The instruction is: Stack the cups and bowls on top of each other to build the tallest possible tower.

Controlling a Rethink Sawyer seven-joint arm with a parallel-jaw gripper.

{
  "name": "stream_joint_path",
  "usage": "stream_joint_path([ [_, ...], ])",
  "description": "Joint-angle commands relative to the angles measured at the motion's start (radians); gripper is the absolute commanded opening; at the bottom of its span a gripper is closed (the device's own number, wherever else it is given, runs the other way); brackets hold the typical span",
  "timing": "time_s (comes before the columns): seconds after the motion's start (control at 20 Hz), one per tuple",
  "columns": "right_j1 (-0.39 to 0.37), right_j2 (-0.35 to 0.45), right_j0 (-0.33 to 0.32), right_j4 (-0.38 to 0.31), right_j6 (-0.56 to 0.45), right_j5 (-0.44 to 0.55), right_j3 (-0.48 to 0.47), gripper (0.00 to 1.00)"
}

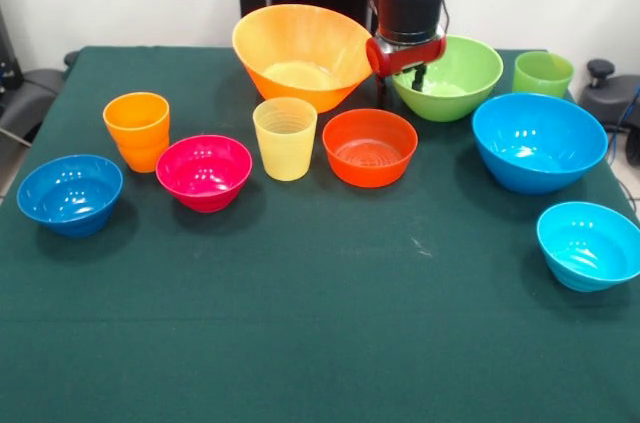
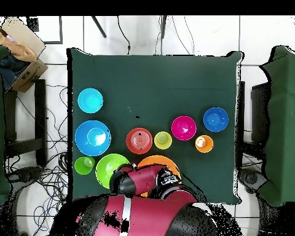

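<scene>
All cups and bowls stand singly on the green cloth; no tower shows. The back row holds the big yellow-orange bowl [image 1: 300, 53], the light green bowl [image 1: 450, 78] and the light green cup [image 1: 543, 73]. In front stand the orange cup [image 1: 137, 130], the pale yellow cup [image 1: 285, 138], the orange-red bowl [image 1: 370, 146] and the big blue bowl [image 1: 538, 141]. Nearer are the small dark blue bowl [image 1: 70, 193], the magenta bowl [image 1: 204, 172] and the small cyan bowl [image 1: 590, 243]. My gripper [image 1: 402, 81] hangs low between the yellow-orange and light green bowls, by the green bowl's rim, holding nothing I can see.
The red arm [image 2: 141, 181] covers part of the yellow-orange bowl [image 2: 159, 163] in the overhead view. Green cloth [image 1: 320, 343] stretches bare toward the camera-side edge. Dark chairs and cables lie beside the table [image 2: 27, 147].
</scene>
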Motion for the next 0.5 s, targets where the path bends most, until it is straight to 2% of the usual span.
stream_joint_path([
  [0.05, 0.112, 0.046, 0.002, -0.038, 0.092, -0.063, -0.162, 1.00],
  [0.5, 0.096, 0.045, 0.014, -0.022, 0.095, -0.036, -0.161, 1.00],
])
